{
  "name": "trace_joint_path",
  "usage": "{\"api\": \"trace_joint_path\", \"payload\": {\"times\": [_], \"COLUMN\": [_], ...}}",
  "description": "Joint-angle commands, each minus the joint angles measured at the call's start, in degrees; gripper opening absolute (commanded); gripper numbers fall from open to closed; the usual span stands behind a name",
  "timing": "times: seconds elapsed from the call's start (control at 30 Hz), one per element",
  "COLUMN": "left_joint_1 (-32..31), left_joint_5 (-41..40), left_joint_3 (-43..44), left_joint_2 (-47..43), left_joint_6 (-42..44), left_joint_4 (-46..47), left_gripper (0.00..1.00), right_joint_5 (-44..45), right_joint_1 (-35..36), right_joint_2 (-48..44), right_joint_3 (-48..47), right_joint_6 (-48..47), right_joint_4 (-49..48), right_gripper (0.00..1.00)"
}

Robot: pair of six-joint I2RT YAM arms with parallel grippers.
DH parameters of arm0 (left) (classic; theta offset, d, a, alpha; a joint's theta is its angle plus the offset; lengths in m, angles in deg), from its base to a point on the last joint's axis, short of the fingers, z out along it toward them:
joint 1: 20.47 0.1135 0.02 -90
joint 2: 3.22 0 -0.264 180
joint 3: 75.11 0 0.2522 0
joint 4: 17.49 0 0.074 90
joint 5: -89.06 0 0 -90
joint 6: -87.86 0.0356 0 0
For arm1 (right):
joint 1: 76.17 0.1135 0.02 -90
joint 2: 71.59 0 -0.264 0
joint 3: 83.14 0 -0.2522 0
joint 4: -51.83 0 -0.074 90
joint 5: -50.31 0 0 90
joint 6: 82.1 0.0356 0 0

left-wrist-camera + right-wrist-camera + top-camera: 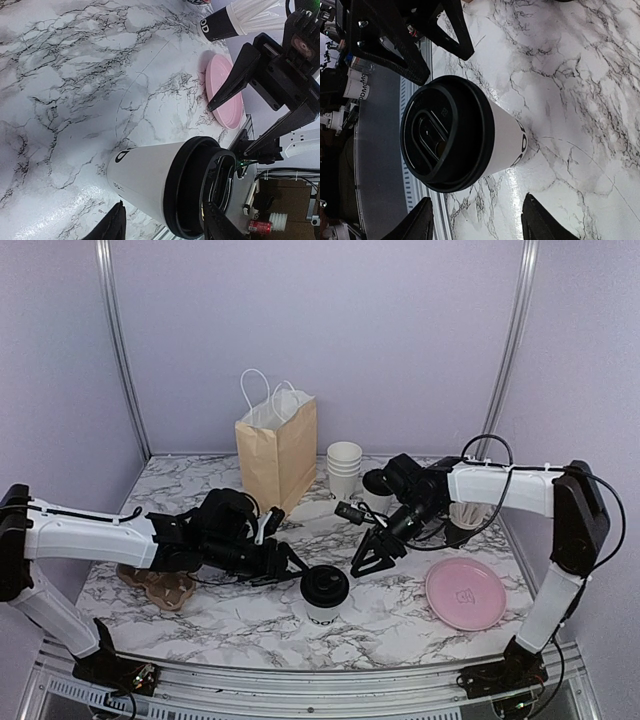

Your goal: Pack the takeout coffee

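Observation:
The takeout coffee (325, 595), a white paper cup with a black lid and dark lettering, stands upright near the table's front middle. My left gripper (296, 562) is open just left of it, apart from it. In the left wrist view the cup (145, 180) lies just ahead of my open left gripper (165, 230), untouched. My right gripper (370, 561) is open just up and right of the cup. In the right wrist view the cup (507, 142) and its lid (445, 132) sit beyond my open right gripper (477, 225). A brown paper bag (278, 452) stands open at the back.
A stack of lidless white cups (344, 470) stands right of the bag. A pink plate (465, 593) lies front right and also shows in the left wrist view (222, 90). A brown cardboard cup carrier (160, 585) lies front left under my left arm.

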Motion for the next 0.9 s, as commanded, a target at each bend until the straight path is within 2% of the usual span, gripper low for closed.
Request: {"api": "trace_joint_path", "payload": {"times": [0.0,0.27,0.6,0.77,0.87], "left_joint_1": [-0.35,-0.35,-0.35,-0.35,-0.43], "left_joint_5": [1.94,2.63,-0.15,-4.28,-11.38], "left_joint_3": [2.31,3.32,1.83,0.01,-0.97], "left_joint_2": [1.21,3.3,5.35,6.57,7.86], "left_joint_6": [0.3,1.64,2.55,3.05,4.09], "left_joint_4": [2.54,0.75,-2.45,-6.17,-11.84], "left_gripper": [0.52,0.41,0.34,0.3,0.26], "right_joint_5": [-2.44,-2.76,0.07,6.32,11.43], "right_joint_1": [1.79,2.45,3.88,4.28,4.13], "right_joint_2": [2.35,5.03,8.73,11.63,13.18], "right_joint_3": [-3.12,-4.41,-4.99,-4.24,-3.44], "right_joint_6": [-0.42,-0.58,0.13,2.53,4.09], "right_joint_4": [0.37,0.98,1.21,0.63,-0.3], "right_gripper": [0.56,0.48,0.46,0.45,0.43]}}
